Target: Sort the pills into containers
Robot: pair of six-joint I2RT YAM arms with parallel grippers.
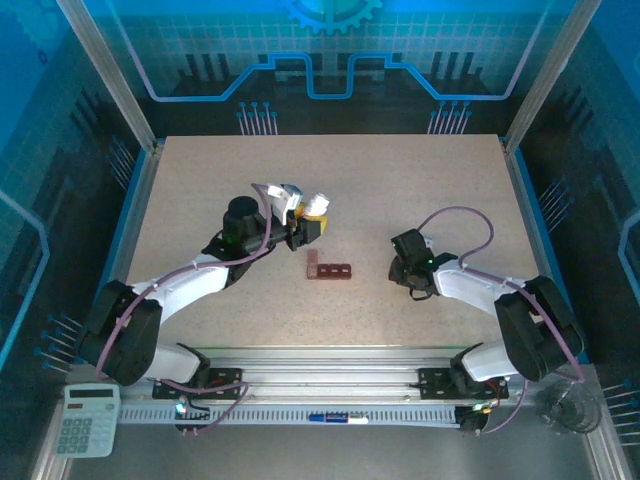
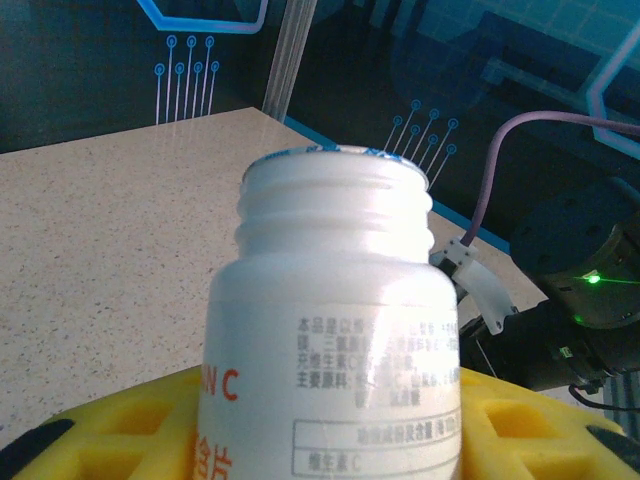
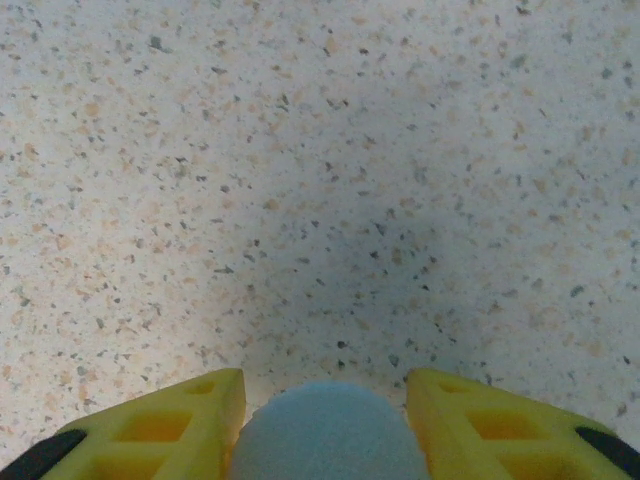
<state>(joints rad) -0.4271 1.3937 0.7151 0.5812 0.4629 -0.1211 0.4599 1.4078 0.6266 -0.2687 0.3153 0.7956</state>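
Find the containers (image 1: pixel 328 268) at frame centre on the tabletop (image 1: pixel 200 190), just below the uncapped white bottle (image 1: pixel 316 206) clamped in the half-spread left fingers (image 2: pixel 130 425), note the right fingers (image 3: pixel 160 430) at centre right opening around a pale round object (image 3: pixel 325 435), and expect pills scattering beside them if tipped too fast.

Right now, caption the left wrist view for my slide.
Left hand gripping an uncapped white bottle between yellow fingers, with the speckled table behind.

you can't read the blurred print on the white bottle (image 2: pixel 330 330); its base is cut off. the pale blue thing (image 3: pixel 325 440) at the right claw (image 3: pixel 325 384) is cropped, its grip unclear.
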